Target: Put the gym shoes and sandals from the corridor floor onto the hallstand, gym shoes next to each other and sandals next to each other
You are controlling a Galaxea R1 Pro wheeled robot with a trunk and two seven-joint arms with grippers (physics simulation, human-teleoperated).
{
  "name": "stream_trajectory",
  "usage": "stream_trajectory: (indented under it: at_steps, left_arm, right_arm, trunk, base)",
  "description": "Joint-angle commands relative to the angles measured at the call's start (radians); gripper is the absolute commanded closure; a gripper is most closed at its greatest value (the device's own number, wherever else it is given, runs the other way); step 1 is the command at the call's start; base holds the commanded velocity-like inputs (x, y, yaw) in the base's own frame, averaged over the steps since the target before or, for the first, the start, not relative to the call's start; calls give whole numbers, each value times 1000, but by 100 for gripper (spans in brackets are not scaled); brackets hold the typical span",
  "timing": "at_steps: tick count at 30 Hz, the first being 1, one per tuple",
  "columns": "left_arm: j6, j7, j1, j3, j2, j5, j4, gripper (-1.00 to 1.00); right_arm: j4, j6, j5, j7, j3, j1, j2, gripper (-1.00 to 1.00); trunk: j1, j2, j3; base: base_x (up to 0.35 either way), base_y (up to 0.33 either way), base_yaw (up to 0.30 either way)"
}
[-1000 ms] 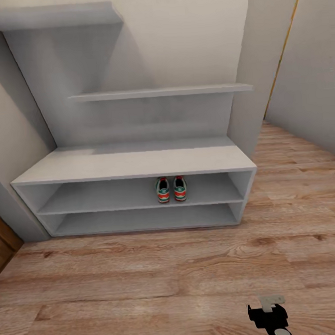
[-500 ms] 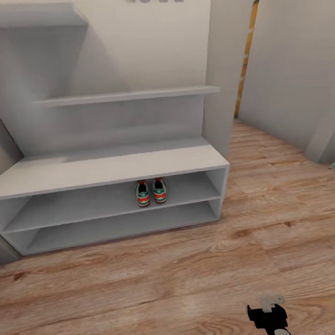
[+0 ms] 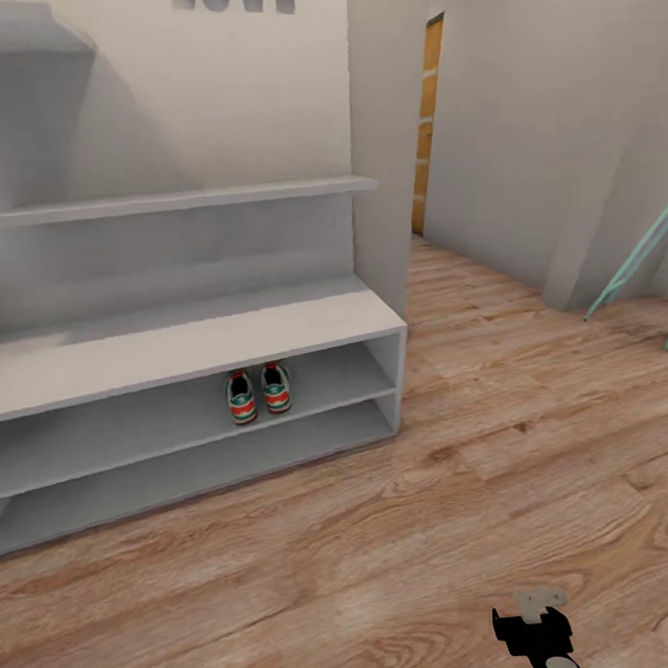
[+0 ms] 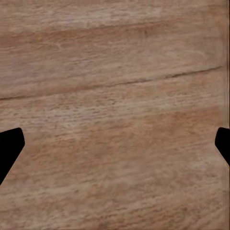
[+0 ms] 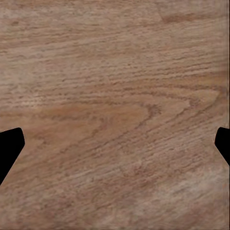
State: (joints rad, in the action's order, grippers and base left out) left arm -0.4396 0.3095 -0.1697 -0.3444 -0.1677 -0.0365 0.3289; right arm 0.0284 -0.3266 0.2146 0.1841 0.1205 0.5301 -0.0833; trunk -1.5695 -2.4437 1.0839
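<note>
Resting: gym shoes (image 3: 258,393) paired on hallstand (image 3: 190,342), left end cropped | left tool (image 4: 115,143), right tool (image 5: 115,143) spread, empty

Hallstand (image 3: 175,345) cut off at left

The pair of cream-white low sneakers with green stripes (image 3: 258,393) stands side by side on the upper open tier of the white-grey low bench hallstand (image 3: 185,342), toward its right end, under the broad top. The light brown wood-plank floor (image 3: 466,504) spreads before and right of it. A mint-green slanted frame (image 3: 636,258) stands far right.
</note>
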Motion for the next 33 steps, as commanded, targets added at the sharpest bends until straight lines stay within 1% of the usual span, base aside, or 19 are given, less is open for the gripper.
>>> stream_trajectory:
  at_steps: [1,16,20,21,22,25,26,31,33]
  left_arm:
    - [-2,8,-1,-9,0,-3,-1,-100]
    - [-2,-1,-1,-13,0,-3,0,-100]
    - [-2,-40,-1,-13,0,-2,0,-100]
    - [-2,-60,-1,-13,0,-2,0,-100]
    - [-2,-94,-1,-14,0,0,-1,-100]
    - [-2,-127,-1,-15,1,1,-1,-100]
    - [-2,-154,-1,-15,1,2,-1,-100]
    - [-1,-181,-1,-15,2,3,-1,-100]
    - [0,-188,-1,-15,2,3,-1,-100]
  right_arm:
    - [-1,-3,10,4,8,1,0,-100]
    - [-1,-3,8,6,10,1,0,-100]
    - [-1,-3,8,6,10,1,0,-100]
    - [-1,-4,7,6,11,1,0,-100]
    - [-1,-5,6,6,11,1,-1,-100]
    - [-1,-6,6,6,11,0,-1,-100]
    - [-1,-11,5,6,12,0,-1,-100]
    - [0,-43,4,7,13,-9,-1,-100]
    - [0,-71,4,7,13,-16,-1,-100]
  trunk:
    - [0,0,1]
    - [0,0,1]
    - [0,0,1]
    - [0,0,1]
    - [0,0,1]
    - [0,0,1]
    - [0,0,1]
    - [0,0,1]
    - [0,0,1]
  base:
    - [0,0,-300]
    - [0,0,-300]
    - [0,0,-300]
    - [0,0,-300]
    - [0,0,-300]
    - [0,0,-300]
    - [0,0,-300]
    - [0,0,-300]
    - [0,0,-300]
